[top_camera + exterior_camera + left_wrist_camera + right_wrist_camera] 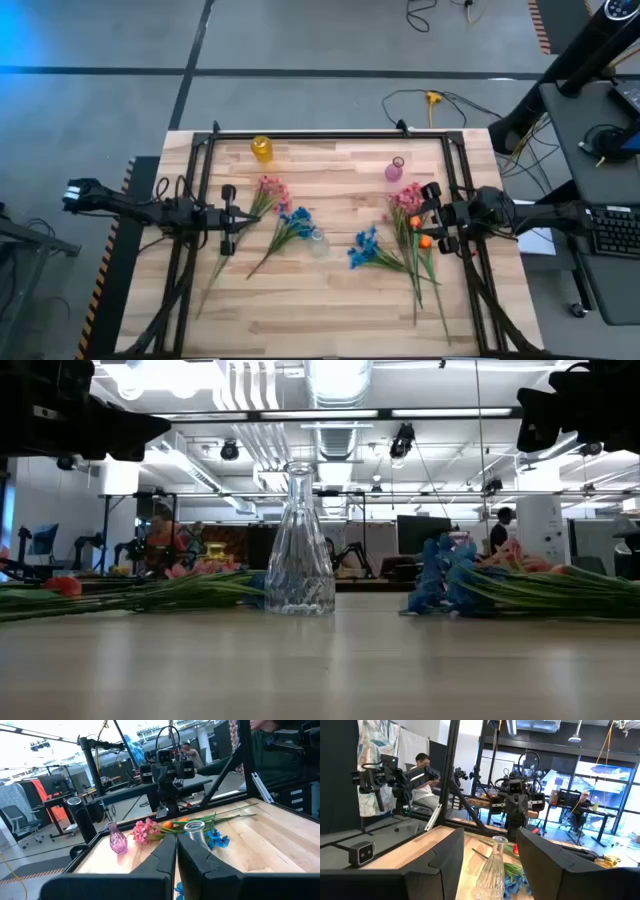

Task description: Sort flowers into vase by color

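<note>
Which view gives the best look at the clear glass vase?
The low view: the clear vase stands upright and whole, mid-table, unobstructed. The high view shows only a faint top-down glint beside blue flowers. The right wrist view shows it between its open fingers; the left wrist view shows just its upper part.

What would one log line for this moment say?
left end effector: shut, empty | right end effector: open, above flowers | clear vase: empty

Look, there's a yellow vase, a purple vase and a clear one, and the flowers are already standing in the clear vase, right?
Not quite. The high view shows the clear vase empty; the flowers lie on the table. The yellow vase and purple vase are there.
</note>
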